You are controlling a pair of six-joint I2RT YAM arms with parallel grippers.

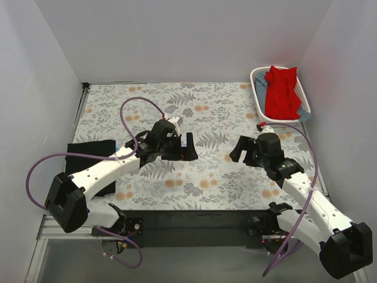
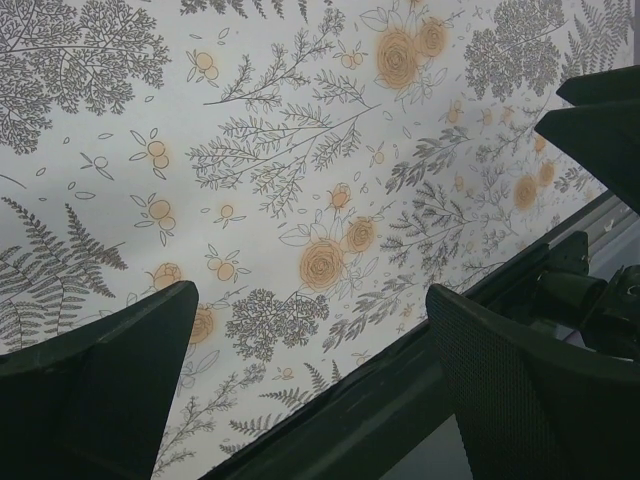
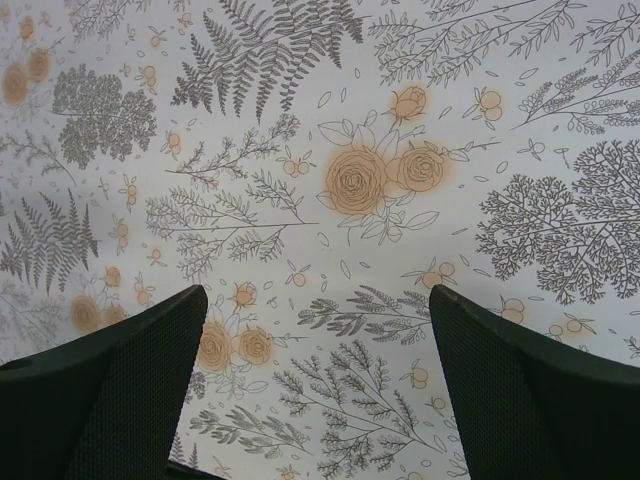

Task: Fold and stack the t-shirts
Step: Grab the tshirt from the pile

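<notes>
The left gripper (image 1: 191,147) is held above the middle of the flowered cloth (image 1: 212,106) with its jaws spread wide and nothing between them. In its wrist view (image 2: 308,300) the leaf and orange flower pattern and the dark table edge are seen between the two dark fingers (image 2: 110,380). The right gripper (image 1: 237,151) is held just as wide apart and is likewise empty. Bare patterned cloth alone is seen between its fingers (image 3: 120,390) in the right wrist view (image 3: 318,295). The two grippers are turned toward each other, near but not touching, with a strip of cloth between them.

The black t-shirt (image 1: 88,154) is laid flat well behind the left gripper, back along that arm, at the left edge of the cloth. It is partly covered by the white arm link, and its exact fold cannot be told. The red t-shirt (image 1: 281,92) is heaped in a white basket (image 1: 257,94) well beyond the right gripper, off to that gripper's outer side at the far corner. A bit of bluish cloth (image 1: 303,112) is seen beneath it. A purple cable (image 1: 138,101) is looped above the left arm, behind its gripper
</notes>
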